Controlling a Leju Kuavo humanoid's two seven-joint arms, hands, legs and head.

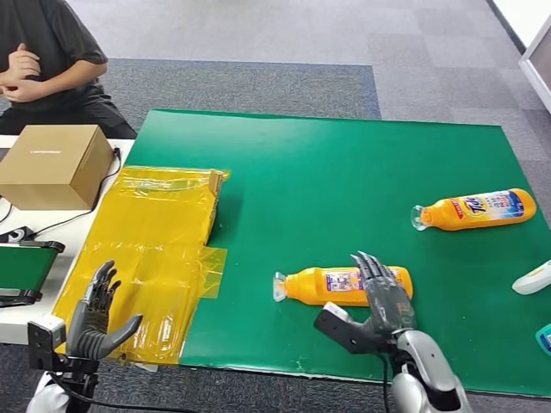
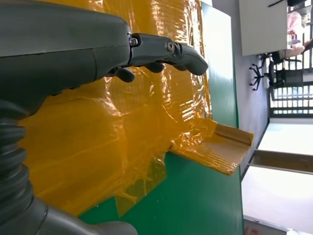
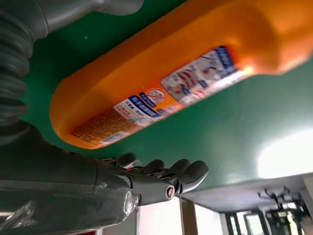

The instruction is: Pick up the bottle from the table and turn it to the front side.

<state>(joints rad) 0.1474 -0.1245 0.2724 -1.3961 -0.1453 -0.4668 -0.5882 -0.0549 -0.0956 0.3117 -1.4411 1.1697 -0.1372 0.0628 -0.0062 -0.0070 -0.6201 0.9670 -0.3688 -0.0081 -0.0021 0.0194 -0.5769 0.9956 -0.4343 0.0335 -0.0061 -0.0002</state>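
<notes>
Head view, left to right: the left hand (image 1: 97,318) hovers with fingers spread, holding nothing, over the yellow film (image 1: 152,249). On the green table (image 1: 312,172) the bottle (image 1: 325,285) lies flat; the right hand (image 1: 380,301) reaches over it, fingers apart, not yet gripping. Next, I judge, closing around its body, then lifting.

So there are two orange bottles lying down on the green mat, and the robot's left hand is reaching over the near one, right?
Almost. It is the right hand reaching over the near orange bottle, not the left; the head view shows it. The left hand is open over the yellow plastic sheet. The second orange bottle does lie farther back on the green mat.
</notes>
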